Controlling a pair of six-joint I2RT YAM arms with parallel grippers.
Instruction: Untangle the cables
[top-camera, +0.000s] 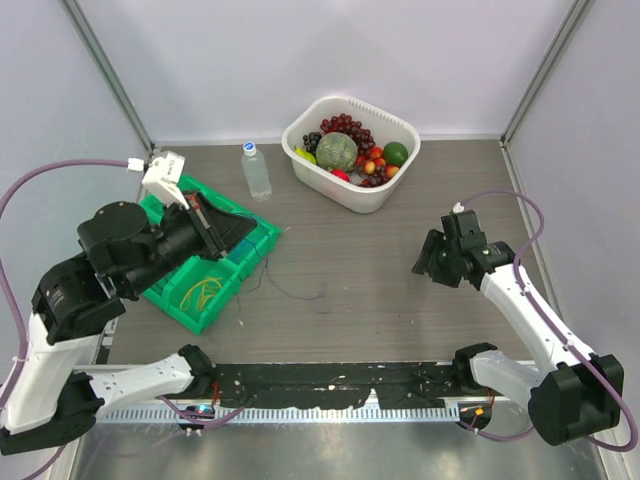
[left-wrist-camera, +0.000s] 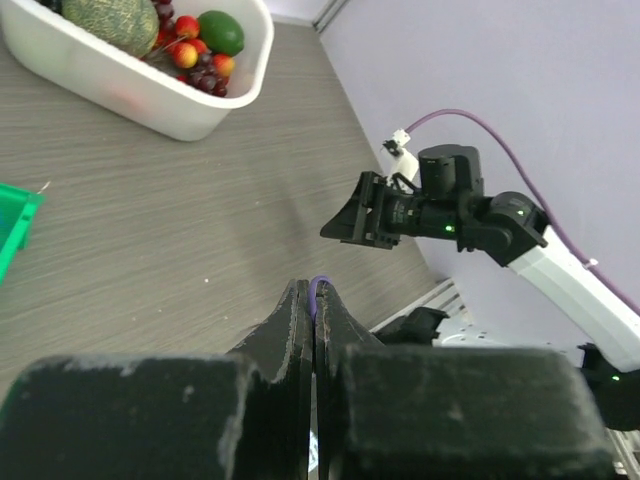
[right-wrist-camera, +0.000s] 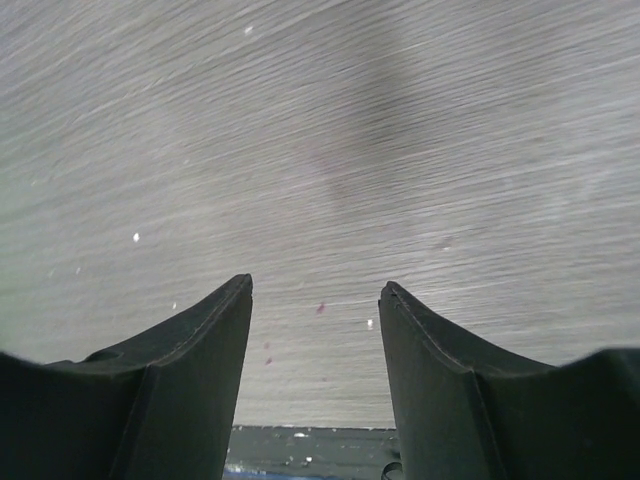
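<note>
My left gripper (top-camera: 243, 238) hovers over the right end of the green tray (top-camera: 172, 298) and is shut on a purple cable, whose small loop pokes out between the fingertips in the left wrist view (left-wrist-camera: 319, 283). A thin purple cable (top-camera: 296, 292) trails from under that gripper down onto the table. A dark strand (top-camera: 256, 275) hangs by the tray's edge. A yellow cable (top-camera: 204, 292) lies coiled in a tray compartment. A blue cable shows. My right gripper (top-camera: 422, 262) is open and empty above bare table at the right; its fingers (right-wrist-camera: 210, 340) stand wide apart.
A white basket (top-camera: 352, 104) of fruit stands at the back middle, with a clear bottle (top-camera: 256, 170) to its left. The basket (left-wrist-camera: 120, 92) and the right arm (left-wrist-camera: 440, 205) also show in the left wrist view. A black rail (top-camera: 330, 378) runs along the near edge.
</note>
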